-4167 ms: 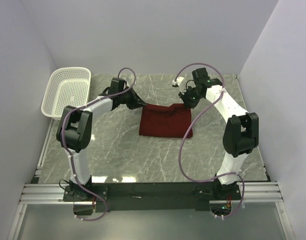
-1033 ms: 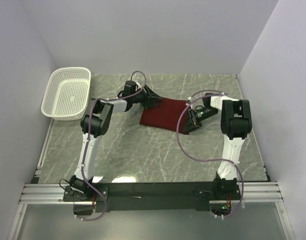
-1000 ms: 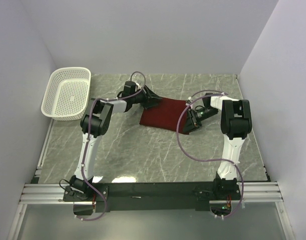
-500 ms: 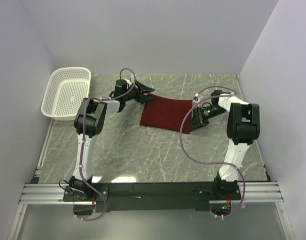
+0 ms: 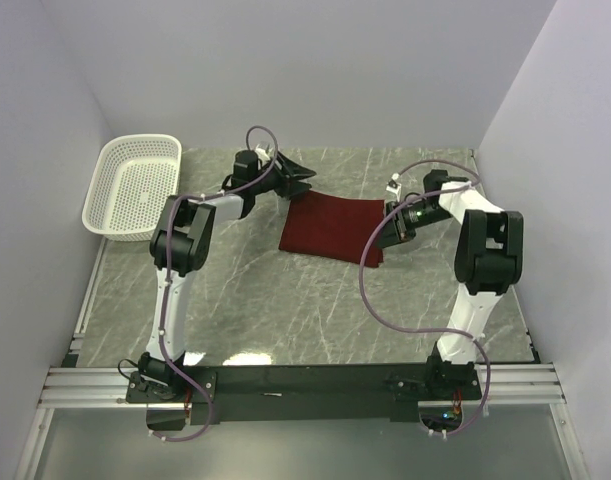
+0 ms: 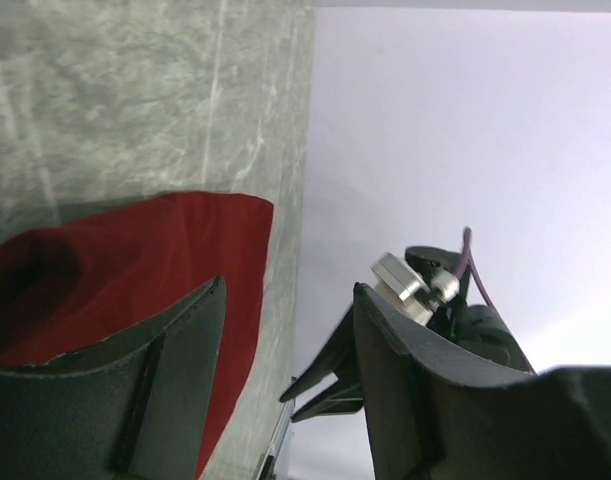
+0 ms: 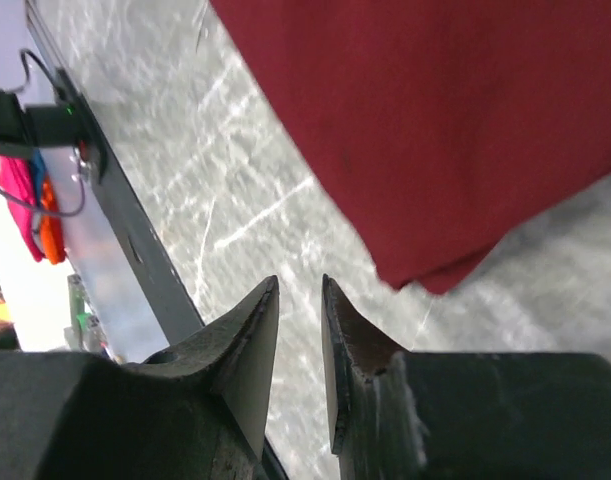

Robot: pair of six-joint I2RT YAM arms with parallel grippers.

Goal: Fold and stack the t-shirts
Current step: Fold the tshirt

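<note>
The dark red t-shirt (image 5: 330,228) lies folded into a flat rectangle on the marble table, between the two arms. My left gripper (image 5: 305,178) hovers just past the shirt's far left corner, open and holding nothing. In the left wrist view, the gap of the left gripper (image 6: 287,286) shows table, wall and the right gripper's fingers, with the t-shirt (image 6: 135,260) lower left. My right gripper (image 5: 391,228) sits off the shirt's right edge. In the right wrist view, the right gripper (image 7: 298,280) stands narrowly open over bare marble, apart from the t-shirt (image 7: 435,120).
A white perforated basket (image 5: 100,192) stands at the table's far left corner. Grey walls close in the back and both sides. Purple cables loop off both arms, one crossing near the shirt's right edge (image 5: 370,255).
Both grippers have drawn back from the shirt's edges. The left one moved off the far left corner; the right one pulled away from the right edge. The shirt stays flat.
</note>
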